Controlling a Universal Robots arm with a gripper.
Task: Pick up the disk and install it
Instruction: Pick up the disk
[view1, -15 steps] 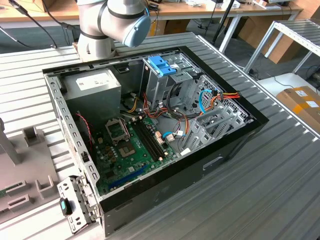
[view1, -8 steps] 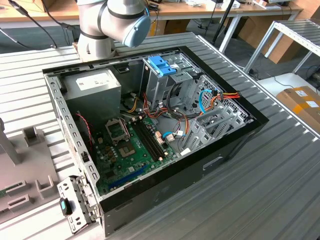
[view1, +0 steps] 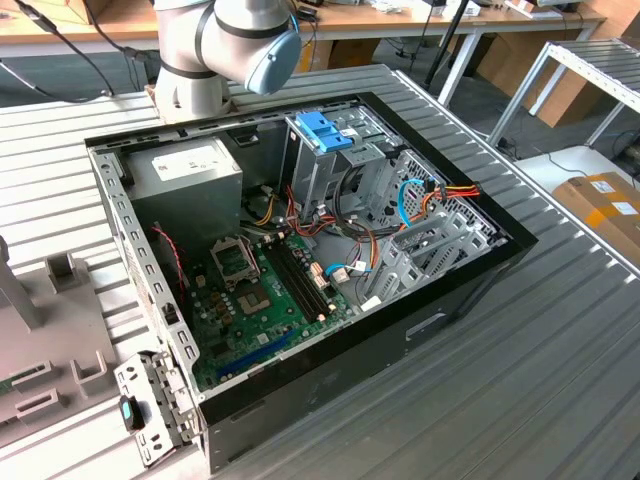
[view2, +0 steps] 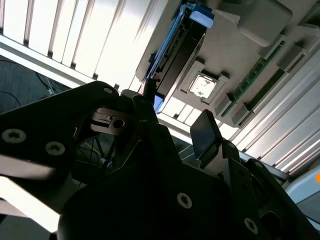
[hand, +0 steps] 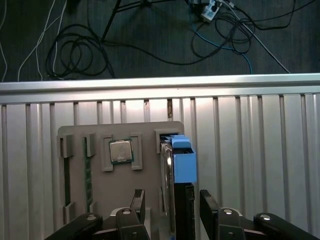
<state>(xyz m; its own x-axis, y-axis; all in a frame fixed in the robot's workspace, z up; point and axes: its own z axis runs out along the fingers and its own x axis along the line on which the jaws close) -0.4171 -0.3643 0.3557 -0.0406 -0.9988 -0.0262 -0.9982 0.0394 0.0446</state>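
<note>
The disk stands on edge in a slot of a grey fixture tray, its light-blue carrier frame facing up. My gripper hangs just over it, open, with one finger on each side of the disk and a small gap to each. In the second wrist view the disk runs away from the gripper, with the black pads apart. The open computer case lies in the middle of the exterior view.
The tray also holds a processor chip and memory sticks. In the case, a metal drive cage carries a blue latch beside loose cables. The tray sits at the exterior view's left, and the arm's base stands behind the case.
</note>
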